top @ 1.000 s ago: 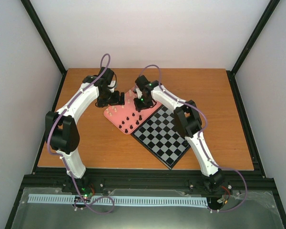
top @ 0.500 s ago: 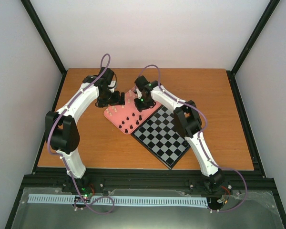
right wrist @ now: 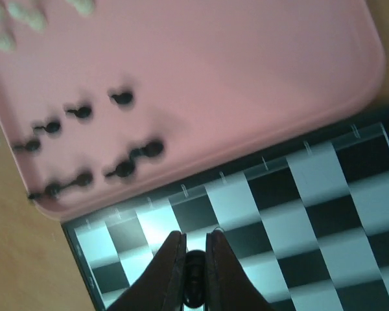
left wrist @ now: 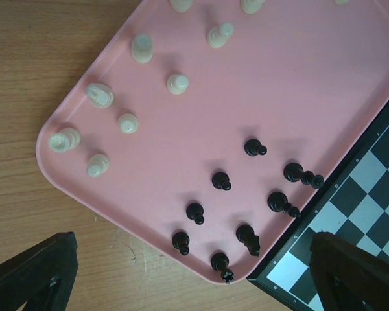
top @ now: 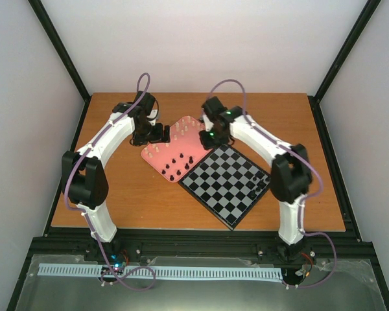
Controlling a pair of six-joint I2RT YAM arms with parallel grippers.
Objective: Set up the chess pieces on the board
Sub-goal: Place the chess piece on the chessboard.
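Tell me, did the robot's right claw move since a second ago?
Yes. The right claw, pinching a black chess piece, slid rightward off the pink rounded plastic tray to the edge of the black-and-grey checked chessboard.

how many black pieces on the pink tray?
8 black pieces: four lined along the pink tray edge beside the board, four in a parallel row further in. None looks hidden.

Pink tray [top: 181,138]: shallow, rounded corners, raised rim; lies flat, set diagonally on table toward far side; surface smooth, matte (left wrist [left wrist: 259,78]; blurred in right wrist [right wrist: 246,58]).
Table [top: 123,194]: orange-brown wood, grain visible [left wrist: 26,58].
Black frame rails [top: 201,240] border table.
White walls [top: 201,45] behind.
White slotted strip [top: 181,273] along near edge.
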